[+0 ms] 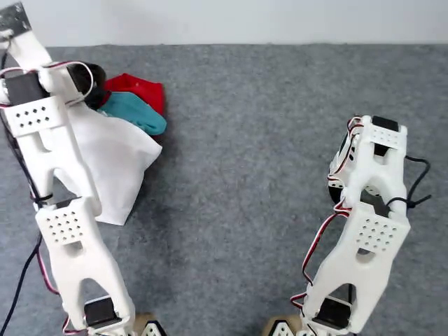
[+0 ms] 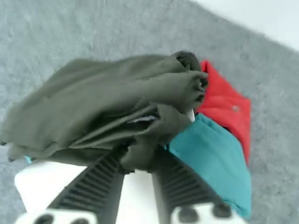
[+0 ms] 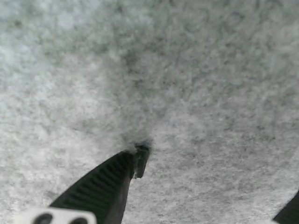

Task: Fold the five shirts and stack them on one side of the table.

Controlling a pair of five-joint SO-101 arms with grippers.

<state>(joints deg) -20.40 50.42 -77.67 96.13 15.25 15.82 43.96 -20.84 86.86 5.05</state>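
the dark olive shirt (image 2: 107, 102) sits bunched in the pile at about 10 o'clock on the grey surface (image 1: 266, 140). the red shirt (image 2: 224, 100) and the teal shirt (image 2: 210, 158) lie just beside it toward 3 o'clock, and the white shirt (image 1: 112, 168) spreads toward 6 o'clock. the left end effector (image 2: 139, 161) is clamped on a fold of the olive shirt. the right end effector (image 3: 215, 186), near 4 o'clock, is low over bare surface with its fingers apart, one tip perhaps touching.

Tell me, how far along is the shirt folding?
Partway, it seems. Done: red shirt, teal shirt and white shirt heaped at the far-left side of the table, the white one loosely spread. In hand: the left gripper is shut on a bunched dark shirt above them. The right gripper hangs open. Left: neat stacking.
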